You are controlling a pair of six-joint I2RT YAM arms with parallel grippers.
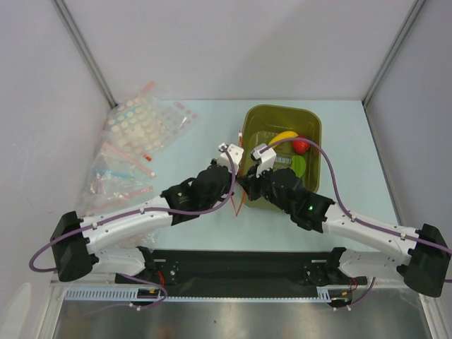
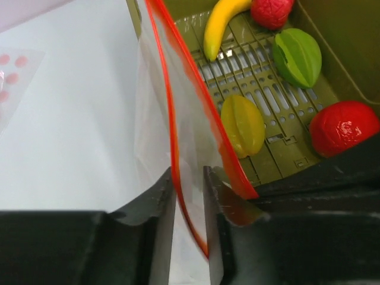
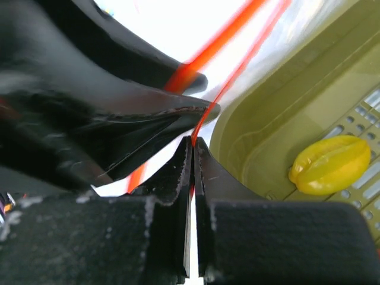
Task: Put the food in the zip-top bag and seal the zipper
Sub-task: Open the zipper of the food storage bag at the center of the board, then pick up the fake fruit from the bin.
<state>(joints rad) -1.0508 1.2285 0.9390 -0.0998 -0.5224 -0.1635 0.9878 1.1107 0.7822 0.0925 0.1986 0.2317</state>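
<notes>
The zip-top bag (image 2: 155,124) hangs between my two grippers at the left wall of the olive basket (image 1: 314,121), its mouth parted. One lip of the orange-red zipper (image 2: 170,107) runs through the narrow gap of my left gripper (image 2: 189,178), whose fingers stand slightly apart. My right gripper (image 3: 193,142) is shut on the other lip (image 3: 221,89). The food lies in the basket: a banana (image 2: 218,27), a green piece (image 2: 297,56), a yellow piece (image 2: 242,124) and two red fruits (image 2: 343,127) (image 2: 271,10). In the top view the grippers meet tip to tip (image 1: 240,185).
A pile of other clear bags with pale dots and pink or blue strips (image 1: 138,138) lies at the left back of the table. Grey walls close off the left, right and back. The basket stands right behind the grippers.
</notes>
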